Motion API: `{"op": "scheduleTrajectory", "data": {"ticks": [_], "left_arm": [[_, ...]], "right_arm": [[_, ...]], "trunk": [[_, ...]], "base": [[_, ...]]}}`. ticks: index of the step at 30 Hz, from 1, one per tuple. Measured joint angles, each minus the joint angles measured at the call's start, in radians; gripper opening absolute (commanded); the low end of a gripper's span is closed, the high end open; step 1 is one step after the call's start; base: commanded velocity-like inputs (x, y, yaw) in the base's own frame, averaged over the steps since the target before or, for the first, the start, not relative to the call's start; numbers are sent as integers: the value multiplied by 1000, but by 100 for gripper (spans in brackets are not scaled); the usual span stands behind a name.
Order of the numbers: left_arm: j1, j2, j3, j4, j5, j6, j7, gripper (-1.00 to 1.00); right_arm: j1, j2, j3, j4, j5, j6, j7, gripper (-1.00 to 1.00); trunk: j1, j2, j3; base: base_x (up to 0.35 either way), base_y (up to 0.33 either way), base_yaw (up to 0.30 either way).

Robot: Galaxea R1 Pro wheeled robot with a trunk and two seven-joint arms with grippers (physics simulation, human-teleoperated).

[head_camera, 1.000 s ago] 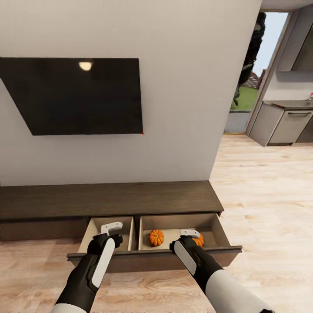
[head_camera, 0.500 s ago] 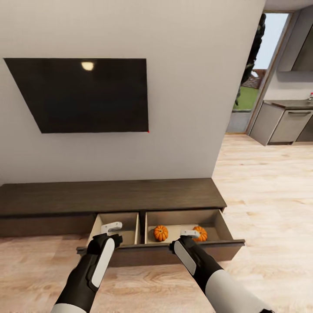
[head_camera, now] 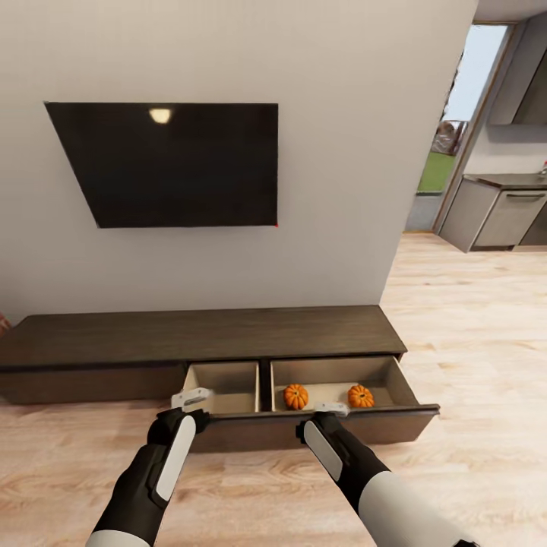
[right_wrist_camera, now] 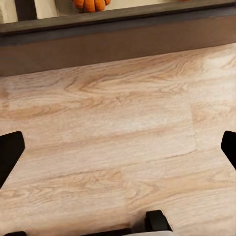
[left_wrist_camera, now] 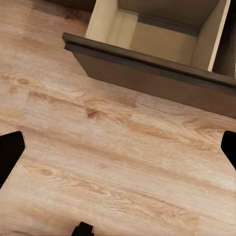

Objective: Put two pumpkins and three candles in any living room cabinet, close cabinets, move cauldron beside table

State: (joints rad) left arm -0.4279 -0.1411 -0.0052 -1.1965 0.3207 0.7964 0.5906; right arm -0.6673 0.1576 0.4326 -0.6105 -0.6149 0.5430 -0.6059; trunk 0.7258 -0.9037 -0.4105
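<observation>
we have backed away from the cabinet (head_camera: 228, 334); both pumpkins (head_camera: 295, 396) sit lower centre in its open drawer. left claw (head_camera: 191, 398) and right claw (head_camera: 332, 409) spread, empty; candles come next.

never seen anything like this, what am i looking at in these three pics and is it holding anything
This is a simulated two-armed robot. The big picture is from its head camera, looking down over the left gripper and right gripper. The other two come from cameras by each gripper, aimed at the pale wooden floor. Ahead stands a long low dark brown cabinet with a drawer pulled out. Its right compartment holds two small orange pumpkins; the left compartment looks empty. A black screen hangs above. Both grippers are open, holding nothing.
</observation>
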Motion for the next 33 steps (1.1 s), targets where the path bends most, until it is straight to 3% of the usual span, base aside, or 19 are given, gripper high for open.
{"op": "scheduleTrajectory", "data": {"ticks": [7,29,33], "left_arm": [[0,0,1,0,0,0,0,100],[0,0,0,0,0,-10,1,100],[0,0,0,0,-1,-14,0,100]], "right_arm": [[0,0,0,0,0,1,0,100],[0,0,2,0,3,-3,0,100],[0,0,3,0,5,-5,0,100]], "trunk": [[0,0,0],[0,0,0],[15,-28,-12]], "base": [[-6,167,0],[-67,5,0],[-2,0,0]]}}
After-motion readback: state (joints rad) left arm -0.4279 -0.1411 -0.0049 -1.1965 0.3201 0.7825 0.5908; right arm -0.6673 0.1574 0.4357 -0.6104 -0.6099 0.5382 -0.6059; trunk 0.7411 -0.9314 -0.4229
